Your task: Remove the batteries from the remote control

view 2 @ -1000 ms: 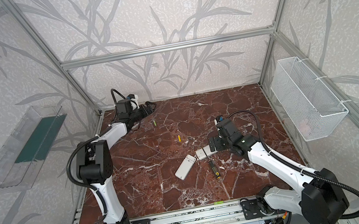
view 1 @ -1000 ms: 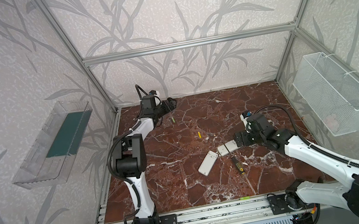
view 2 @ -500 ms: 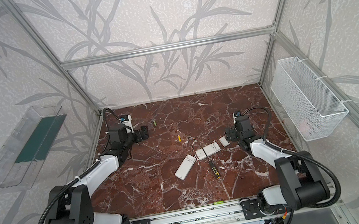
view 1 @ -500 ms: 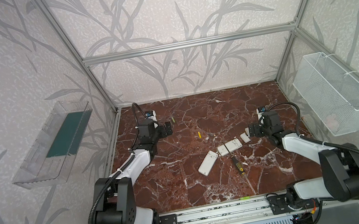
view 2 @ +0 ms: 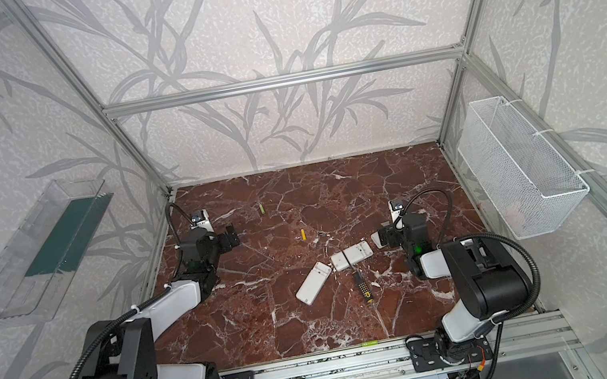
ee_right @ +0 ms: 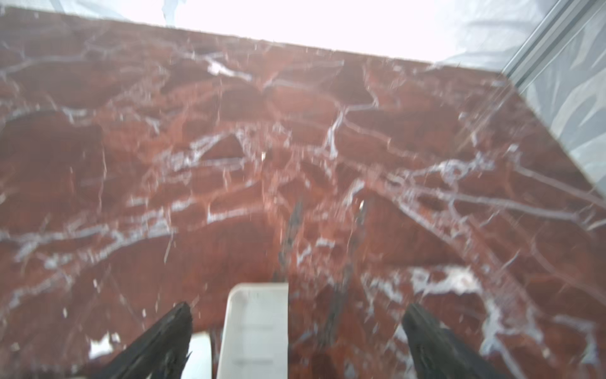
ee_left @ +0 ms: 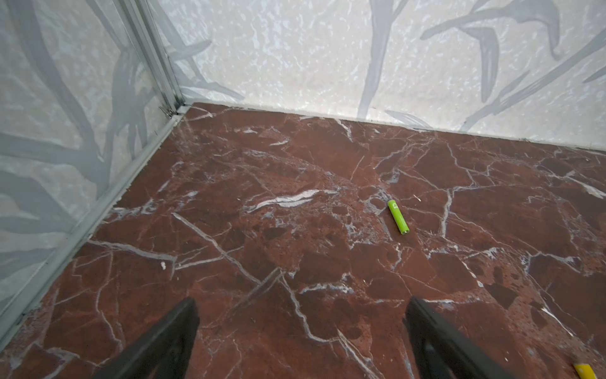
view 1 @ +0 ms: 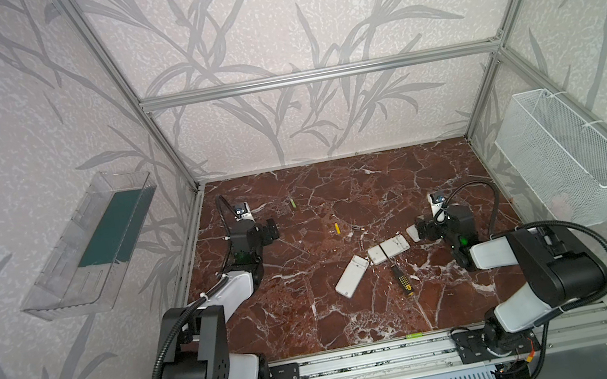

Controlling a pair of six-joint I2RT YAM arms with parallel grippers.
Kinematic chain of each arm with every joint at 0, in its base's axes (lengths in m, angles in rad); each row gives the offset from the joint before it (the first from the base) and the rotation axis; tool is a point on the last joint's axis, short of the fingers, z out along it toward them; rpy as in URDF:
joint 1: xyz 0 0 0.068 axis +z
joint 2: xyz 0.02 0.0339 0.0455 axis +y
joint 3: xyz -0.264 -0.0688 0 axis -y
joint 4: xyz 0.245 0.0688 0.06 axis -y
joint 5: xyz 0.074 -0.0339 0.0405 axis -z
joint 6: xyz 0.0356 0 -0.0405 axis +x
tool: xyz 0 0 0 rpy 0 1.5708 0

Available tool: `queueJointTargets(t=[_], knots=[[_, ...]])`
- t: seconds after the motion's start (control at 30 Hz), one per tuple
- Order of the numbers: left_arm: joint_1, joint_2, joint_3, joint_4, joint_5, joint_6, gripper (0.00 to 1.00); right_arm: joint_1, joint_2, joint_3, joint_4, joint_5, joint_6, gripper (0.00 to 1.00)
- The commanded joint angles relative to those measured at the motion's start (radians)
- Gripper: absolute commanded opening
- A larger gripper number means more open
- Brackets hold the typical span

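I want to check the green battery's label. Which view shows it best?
The left wrist view: the green battery lies close and sharp. Both top views show only a tiny green sliver; the right wrist view misses it.

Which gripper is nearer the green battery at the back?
Left. The left gripper sits just in front of the green battery, slightly to its left. The right gripper is far off to its right and nearer the front.
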Motion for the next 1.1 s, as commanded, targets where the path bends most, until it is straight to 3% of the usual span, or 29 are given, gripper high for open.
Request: queueJointTargets(t=[0.0, 0.23, 0.4, 0.5, 0.57, 0.63, 0.77, 0.83, 0.9, 1.07], knots=[[0.006, -0.002, -0.010, 0.048, -0.059, 0.047, 0.99, -0.005, 0.000, -0.002, 0.191, -0.008, -0.022, 0.99], [0.019, -0.068, -0.083, 0.053, -0.134, 0.130, 0.99, -0.005, 0.010, 0.032, 0.149, 0.004, -0.019, 0.99], [0.029, 0.025, -0.169, 0.229, -0.116, 0.138, 0.99, -0.005, 0.008, 0.039, 0.131, 0.000, -0.019, 0.99], [0.059, 0.022, -0.176, 0.239, -0.095, 0.125, 0.99, -0.005, 0.010, 0.038, 0.135, 0.000, -0.019, 0.99], [0.100, 0.079, -0.231, 0.368, -0.040, 0.090, 0.99, -0.005, 0.010, 0.038, 0.133, 0.000, -0.020, 0.99], [0.114, 0.202, -0.310, 0.696, -0.051, 0.093, 0.99, -0.005, 0.010, 0.039, 0.133, 0.000, -0.019, 0.99], [0.116, 0.121, -0.274, 0.488, -0.089, 0.053, 0.99, -0.005, 0.009, 0.038, 0.131, 0.001, -0.020, 0.99], [0.114, 0.178, -0.249, 0.541, -0.137, 0.062, 0.99, -0.005, 0.009, 0.038, 0.132, 0.000, -0.020, 0.99], [0.108, 0.151, -0.242, 0.479, -0.168, 0.039, 0.99, -0.005, 0.010, 0.038, 0.132, 0.000, -0.019, 0.99], [0.106, 0.163, -0.240, 0.494, -0.144, 0.065, 0.99, -0.005, 0.010, 0.038, 0.131, 0.000, -0.019, 0.99]])
